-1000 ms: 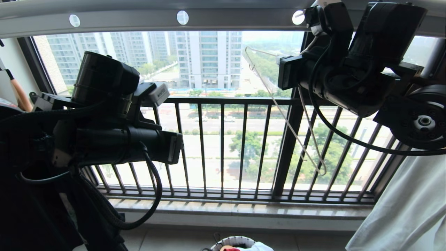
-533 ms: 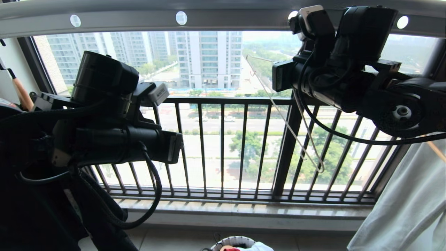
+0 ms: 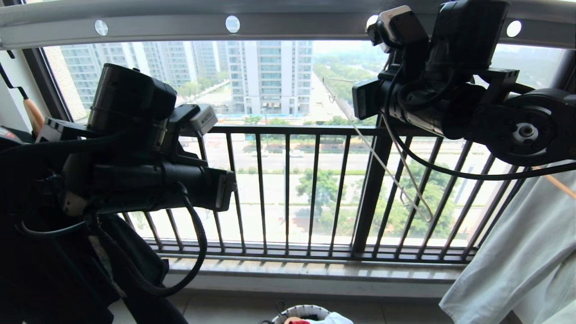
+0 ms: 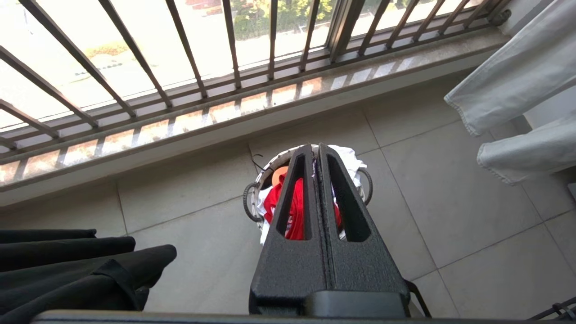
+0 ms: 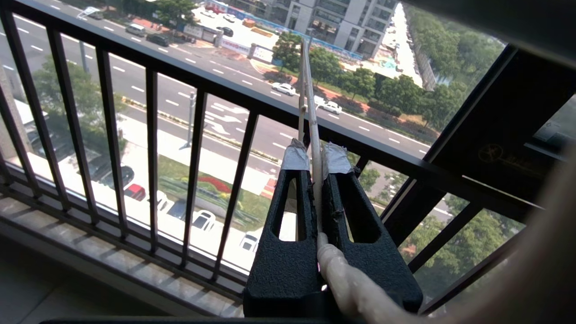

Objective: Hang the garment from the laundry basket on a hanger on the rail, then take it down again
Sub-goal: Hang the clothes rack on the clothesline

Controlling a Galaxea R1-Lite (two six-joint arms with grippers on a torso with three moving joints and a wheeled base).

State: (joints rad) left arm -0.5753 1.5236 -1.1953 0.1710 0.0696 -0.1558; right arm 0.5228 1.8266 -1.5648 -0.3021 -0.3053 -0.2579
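The right gripper (image 5: 316, 155), a pair of black fingers with taped tips, is raised close under the broad grey metal rail (image 3: 288, 22) with its row of round holes, on the right of the head view; its fingers are pressed together on the thin cream coated wire hanger (image 5: 309, 103), pinching the wire between the taped tips. In the head view the hanger (image 3: 382, 166) hangs slanted below the right arm, in front of the black balcony railing (image 3: 288, 189) with vertical bars; the hook end is hidden behind the arm, so contact with the rail cannot be told. The left gripper (image 4: 316, 155) is held out level on the left of the head view, above the floor; its black fingers are pressed together with nothing between them. Seen past those fingers, the red short-sleeved T-shirt (image 4: 294, 211) lies crumpled in the small round laundry basket (image 4: 265, 173) with white rim and black corrugated handle, together with white cloth (image 4: 348, 157). The basket stands on the grey tiled floor (image 4: 450, 202) near the stone sill below the railing. A white garment (image 3: 517, 261) hangs at the right edge and black fabric (image 4: 67, 270) at the left
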